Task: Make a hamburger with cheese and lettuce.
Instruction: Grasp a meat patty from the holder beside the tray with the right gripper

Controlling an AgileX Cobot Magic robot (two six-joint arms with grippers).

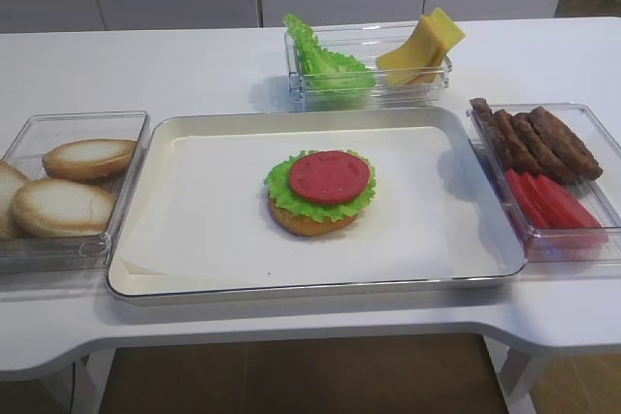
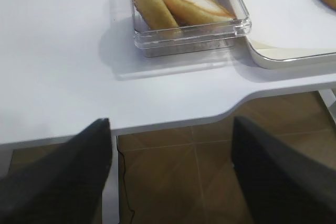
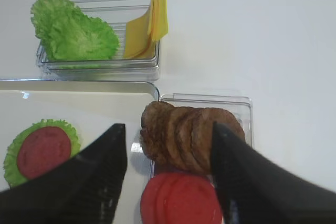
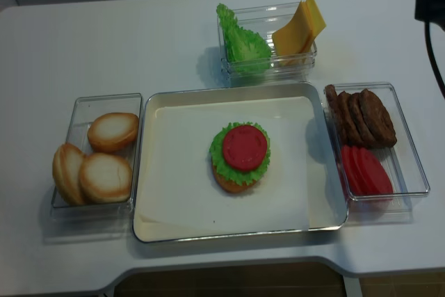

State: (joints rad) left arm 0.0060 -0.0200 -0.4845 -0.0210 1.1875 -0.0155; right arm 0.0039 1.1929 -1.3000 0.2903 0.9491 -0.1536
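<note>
Hovering above the patties (image 3: 186, 137), my right claw (image 3: 168, 148) gapes wide and empty; my left claw (image 2: 170, 150) likewise, over the bench (image 2: 63, 72) edge.

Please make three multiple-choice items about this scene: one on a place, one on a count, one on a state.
1. Where does the cheese stand?
A. in the box with the spare lettuce
B. on the tray
C. with the bun halves

2. How many bun halves are in the left box?
A. one
B. three
C. five

3. How is the right gripper?
A. shut on a patty
B. open, holding nothing
C. shut on cheese

Answers: 1 A, both share the rear box. 2 B, three pale rounds show. 3 B, the fingers stand apart above the patties.
</note>
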